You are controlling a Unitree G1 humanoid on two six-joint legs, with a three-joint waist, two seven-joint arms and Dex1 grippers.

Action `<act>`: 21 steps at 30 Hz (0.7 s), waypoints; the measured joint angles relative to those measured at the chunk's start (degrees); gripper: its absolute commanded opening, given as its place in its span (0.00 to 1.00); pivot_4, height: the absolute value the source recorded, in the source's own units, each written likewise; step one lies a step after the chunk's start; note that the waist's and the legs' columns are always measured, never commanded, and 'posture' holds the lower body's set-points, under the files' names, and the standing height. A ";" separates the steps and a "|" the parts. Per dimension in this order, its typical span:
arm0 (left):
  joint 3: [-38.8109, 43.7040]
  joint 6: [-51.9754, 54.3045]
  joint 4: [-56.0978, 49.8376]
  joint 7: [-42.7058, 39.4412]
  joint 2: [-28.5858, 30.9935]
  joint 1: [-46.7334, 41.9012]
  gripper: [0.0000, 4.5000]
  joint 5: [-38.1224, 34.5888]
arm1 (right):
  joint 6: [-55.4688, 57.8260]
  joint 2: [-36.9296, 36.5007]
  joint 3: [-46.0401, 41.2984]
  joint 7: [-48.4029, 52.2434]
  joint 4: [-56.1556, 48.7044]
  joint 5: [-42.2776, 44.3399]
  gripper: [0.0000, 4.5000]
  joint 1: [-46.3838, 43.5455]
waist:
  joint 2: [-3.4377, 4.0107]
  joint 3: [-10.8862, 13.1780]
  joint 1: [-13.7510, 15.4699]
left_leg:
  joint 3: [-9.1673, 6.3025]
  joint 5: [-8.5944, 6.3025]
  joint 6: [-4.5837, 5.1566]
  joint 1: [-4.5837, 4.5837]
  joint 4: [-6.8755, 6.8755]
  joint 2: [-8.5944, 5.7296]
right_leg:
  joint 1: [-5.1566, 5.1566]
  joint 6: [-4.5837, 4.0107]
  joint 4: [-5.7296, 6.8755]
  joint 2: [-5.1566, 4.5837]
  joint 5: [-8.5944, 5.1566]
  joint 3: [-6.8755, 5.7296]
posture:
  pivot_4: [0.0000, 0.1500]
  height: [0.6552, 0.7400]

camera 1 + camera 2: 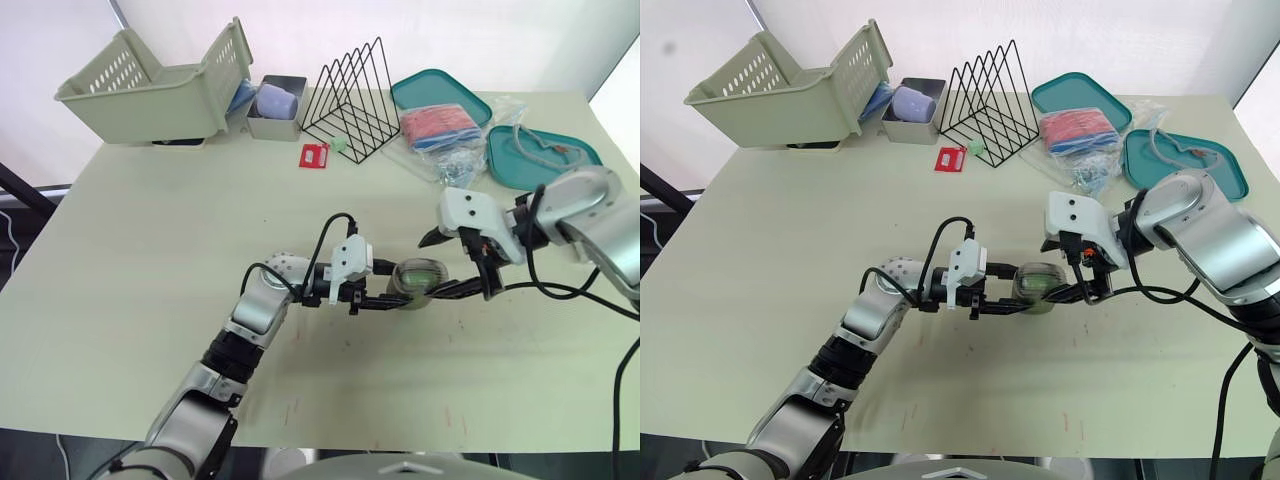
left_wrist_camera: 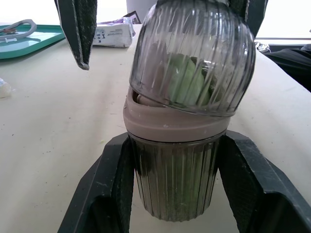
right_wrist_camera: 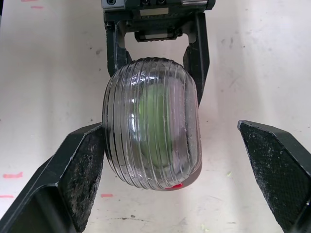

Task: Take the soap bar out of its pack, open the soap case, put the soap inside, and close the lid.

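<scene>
The lid (image 2: 194, 53) sits tilted on the soap case (image 1: 418, 281), and the green soap bar (image 2: 187, 82) is seen inside, so closing is judged the step in hand. The raised edge should be pressed squarely down until seated, with the base held firm. The left gripper (image 1: 1030, 290) is clamped on the case's base, its forearm stretched low over the tabletop (image 1: 150, 250). The right gripper (image 3: 170, 131) is spread open astride the lid, angled down from above.

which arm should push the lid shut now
Right, probably. The right gripper is open with its fingers on either side of the tilted lid, free to press it down. The left gripper is clamped on the soap case base, steadying it with the green soap inside.
</scene>
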 measured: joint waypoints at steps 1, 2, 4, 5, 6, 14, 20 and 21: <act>0.00 0.01 0.00 0.00 -0.02 0.00 0.45 0.00 | -0.16 0.00 0.00 0.03 0.32 -0.06 0.98 -0.34 | 0.00 0.00 0.01 | 0.00 0.00 0.00 0.00 0.00 0.00 | 0.00 0.00 0.00 0.00 0.00 0.00 | 1.00 1.00; 0.00 0.03 0.00 0.00 -0.04 0.00 0.45 0.00 | -0.33 0.00 0.00 0.07 0.65 -0.18 0.98 -0.55 | 0.00 0.00 0.03 | 0.00 0.00 0.00 0.00 0.00 0.00 | 0.00 0.00 0.00 0.00 0.00 0.00 | 1.00 1.00; 0.00 0.03 0.00 -0.02 -0.05 0.00 0.45 0.00 | -0.46 0.00 0.00 0.11 0.80 -0.29 0.98 -0.58 | 0.00 0.00 0.03 | 0.00 0.00 0.00 0.00 0.00 0.00 | 0.00 0.00 -0.01 0.00 0.00 0.00 | 1.00 1.00; 0.00 0.04 0.00 -0.02 -0.04 0.00 0.45 0.00 | -0.49 0.00 0.00 0.13 0.82 -0.31 0.98 -0.58 | 0.00 0.00 0.03 | 0.00 0.00 0.00 0.00 0.00 0.00 | 0.00 0.00 0.00 0.00 0.00 0.00 | 1.00 1.00; 0.00 0.04 0.00 -0.02 -0.04 0.00 0.45 0.00 | -0.54 0.00 0.00 0.16 0.82 -0.33 0.98 -0.58 | 0.00 0.00 0.03 | 0.00 0.00 0.00 0.00 0.00 0.00 | 0.00 0.00 0.00 0.00 0.00 0.00 | 1.00 1.00; 0.00 0.07 0.00 -0.02 -0.04 0.00 0.45 -0.01 | -0.69 -0.01 0.00 1.13 0.83 -0.29 0.98 -0.58 | 0.00 0.00 0.03 | 0.00 0.00 0.00 0.00 0.00 0.00 | 0.00 0.00 0.00 0.00 0.00 0.00 | 1.00 1.00; 0.00 0.07 0.00 -0.02 -0.03 0.00 0.45 -0.01 | -0.69 -0.32 0.00 1.27 0.80 -0.24 0.98 -0.58 | 0.00 0.00 0.03 | 0.00 0.00 0.00 0.00 0.00 0.00 | 0.00 0.00 -0.01 0.00 0.00 0.00 | 1.00 1.00; 0.00 0.07 0.00 -0.02 -0.02 0.00 0.45 0.00 | -0.68 -0.45 0.00 1.29 0.79 -0.22 0.98 -0.58 | 0.00 0.00 0.03 | 0.00 0.00 0.00 0.00 0.00 0.00 | 0.00 0.00 -0.01 0.00 0.00 0.00 | 1.00 1.00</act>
